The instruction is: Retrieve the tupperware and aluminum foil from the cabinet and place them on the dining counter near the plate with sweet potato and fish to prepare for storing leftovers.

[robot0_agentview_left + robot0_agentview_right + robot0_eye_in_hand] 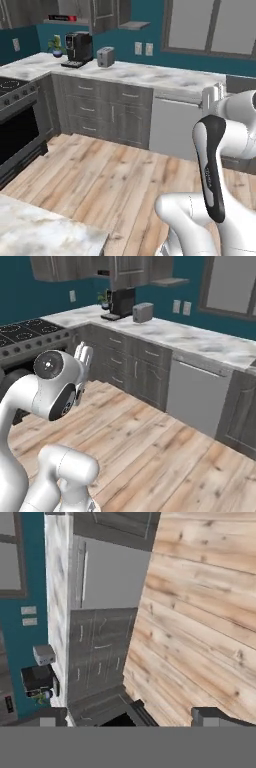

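Observation:
The aluminum foil point(62, 18), a slim black box with a red end, lies on the grey shelf board of the dark wall cabinet point(105, 12) at the far upper left. My gripper point(172, 713) is open with nothing between its fingertips point(210, 715), far from the cabinet, held up beside the arm point(212, 95) and facing the floor and the drawer units. A corner of the marble dining counter point(40, 232) shows at the lower left. The tupperware, plate, sweet potato and fish are out of view.
A coffee machine point(78, 47) and a grey toaster point(105, 56) stand on the marble worktop point(150, 75) under the cabinet. A stove point(17, 115) is at the left and a dishwasher point(175, 127) at the right. Wooden floor point(100, 175) lies between me and the units.

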